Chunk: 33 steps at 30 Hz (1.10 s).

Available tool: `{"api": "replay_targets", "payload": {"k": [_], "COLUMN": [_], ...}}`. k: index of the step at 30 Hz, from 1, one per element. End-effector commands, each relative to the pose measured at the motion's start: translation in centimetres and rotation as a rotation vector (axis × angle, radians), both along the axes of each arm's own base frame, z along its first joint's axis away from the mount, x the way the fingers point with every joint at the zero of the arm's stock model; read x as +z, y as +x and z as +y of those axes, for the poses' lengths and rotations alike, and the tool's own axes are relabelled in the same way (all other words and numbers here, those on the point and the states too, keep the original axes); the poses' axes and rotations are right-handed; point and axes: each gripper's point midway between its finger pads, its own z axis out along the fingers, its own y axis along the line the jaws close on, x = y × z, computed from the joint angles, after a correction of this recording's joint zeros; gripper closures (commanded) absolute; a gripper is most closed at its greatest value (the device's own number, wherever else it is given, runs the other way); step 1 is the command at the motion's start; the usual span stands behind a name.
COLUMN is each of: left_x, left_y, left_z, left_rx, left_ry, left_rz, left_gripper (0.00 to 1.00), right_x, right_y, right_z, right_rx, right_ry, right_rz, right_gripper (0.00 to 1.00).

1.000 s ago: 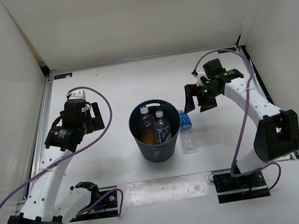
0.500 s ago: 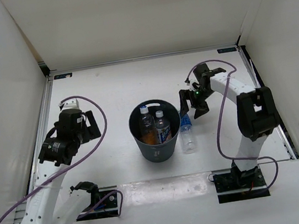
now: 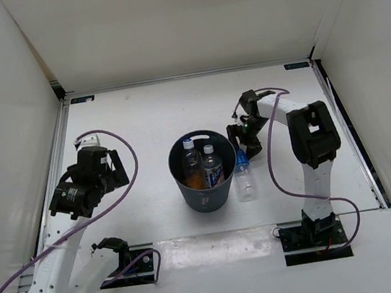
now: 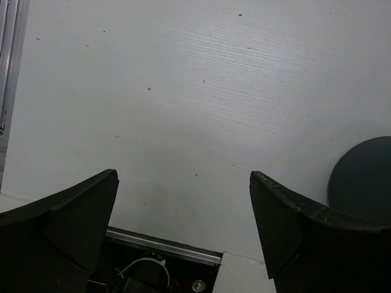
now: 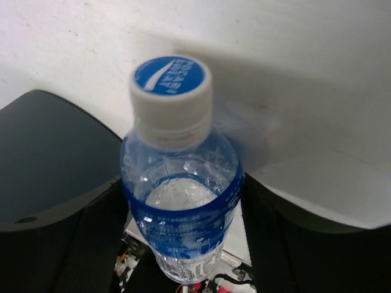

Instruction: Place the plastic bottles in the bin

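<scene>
the last of the four plastic bottles, a small clear one with a blue label and blue-topped cap (image 5: 180,183), lies on its side on the white worktop (image 3: 140,118) just beside the right wall of the round dark grey plastic bin (image 3: 206,197), cap pointing away from the arm bases. the other three are already in the bin: a clear bottle with a white-blue label (image 3: 213,167), a plain clear one (image 3: 191,154) and an orange one (image 3: 195,183) lower down.

the right jaws, at the end of the right arm (image 3: 314,133), are spread on either side of this bottle's shoulder, close to the label band, with no squeeze showing on the plastic. the left jaws, on the left arm (image 3: 85,187), are wide apart with nothing between them, hanging over bare worktop well left of the bin, whose edge (image 4: 363,180) only just enters the left wrist view.

the risks, as i judge them:
- the grip sits near the neck end, so the long body could swing down when lifted and strike the bin rim.
- the bottle looks round and light, so uneven closing could roll or squirt it out, perhaps against the bin.
- the bin stands right beside the pick, so a sideways drift of the wrist could knock or shove it.
- two bottles already stand tall inside, so a low release could land the new one on their caps and leave it propped over the rim.
</scene>
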Motion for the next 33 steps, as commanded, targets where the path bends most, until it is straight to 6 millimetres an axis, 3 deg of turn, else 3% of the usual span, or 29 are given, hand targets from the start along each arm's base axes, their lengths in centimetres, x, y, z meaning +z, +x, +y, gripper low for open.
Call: {"api": "replay_targets", "payload": {"k": [1, 6, 7, 8, 11, 13, 14, 16, 17, 19, 20, 22, 23, 24, 26, 27, 28, 29, 30, 32, 33], "left_x": [0.1, 0.1, 0.1, 0.1, 0.1, 0.1, 0.3, 0.2, 0.4, 0.3, 0.7, 0.5, 0.6, 0.7, 1.0, 1.0, 0.8, 0.8, 1.0, 1.0, 1.0], "left_y": [-0.7, -0.8, -0.7, -0.6, 0.1, 0.8, 1.4, 2.3, 2.8, 3.8, 4.6, 5.4, 5.8, 6.7, 7.4, 8.0, 8.2, 8.6, 8.8, 9.2, 9.3], "left_z": [0.9, 1.0, 1.0, 0.9, 0.8, 0.5, 0.3, 0.0, -0.2, -0.8, -1.1, -1.4, -1.6, -1.8, -2.1, -2.2, -2.2, -2.4, -2.3, -2.6, -2.6], "left_rx": [0.038, 0.035, 0.037, 0.028, 0.021, 0.012, 0.015, 0.007, 0.007, -0.016, -0.017, -0.033, -0.042, -0.044, -0.060, -0.062, -0.062, -0.069, -0.067, -0.079, -0.078], "left_ry": [0.018, 0.026, 0.025, 0.025, 0.026, 0.024, 0.019, 0.015, 0.010, 0.001, -0.007, -0.007, -0.008, -0.019, -0.024, -0.026, -0.027, -0.026, -0.030, -0.039, -0.043], "left_rz": [-0.001, -0.005, -0.004, -0.008, -0.024, -0.035, -0.053, -0.057, -0.073, -0.076, -0.102, -0.089, -0.091, -0.098, -0.107, -0.103, -0.097, -0.094, -0.101, -0.097, -0.096], "left_gripper": [0.01, 0.01, 0.01, 0.01, 0.01, 0.01, 0.01, 0.01, 0.01, 0.01, 0.01, 0.01, 0.01, 0.01, 0.01, 0.01, 0.01, 0.01, 0.01, 0.01, 0.01], "right_x": [0.7, 0.7, 1.2, 1.8, 4.2, 5.5, 8.0, 10.1, 13.9, 16.2, 20.6, 24.2, 26.8, 28.0, 31.8, 32.3, 35.2, 36.4, 35.7, 39.5, 38.4], "right_y": [0.1, 0.6, 1.1, 1.5, 2.7, 3.7, 5.2, 6.7, 8.6, 9.8, 11.8, 12.5, 12.3, 12.1, 9.9, 9.4, 7.2, 6.6, 5.7, 2.8, 1.3], "right_z": [0.7, 0.2, 0.0, -0.2, -0.8, -1.4, -1.7, -2.6, -2.5, -3.4, -3.6, -3.5, -3.2, -3.1, -2.4, -1.7, -1.6, -0.7, 0.9, 1.6, 3.4], "right_rx": [0.001, -0.008, -0.019, -0.024, -0.052, -0.073, -0.090, -0.108, -0.109, -0.123, -0.132, -0.124, -0.117, -0.112, -0.087, -0.070, -0.060, -0.034, 0.012, 0.086, 0.155], "right_ry": [-0.006, -0.028, -0.027, -0.038, -0.033, -0.035, -0.039, -0.038, -0.012, -0.025, -0.002, 0.017, 0.036, 0.044, 0.073, 0.105, 0.149, 0.198, 0.245, 0.325, 0.360], "right_rz": [0.016, -0.001, -0.019, -0.052, -0.146, -0.202, -0.301, -0.379, -0.488, -0.556, -0.681, -0.771, -0.836, -0.869, -0.971, -0.997, -1.071, -1.121, -1.120, -1.276, -1.260], "right_gripper": [0.32, 0.48, 0.48, 0.56, 0.67, 0.68, 0.68, 0.70, 0.72, 0.78, 0.80, 0.86, 0.86, 0.86, 0.86, 0.86, 0.86, 0.86, 0.87, 0.87, 0.89]}}
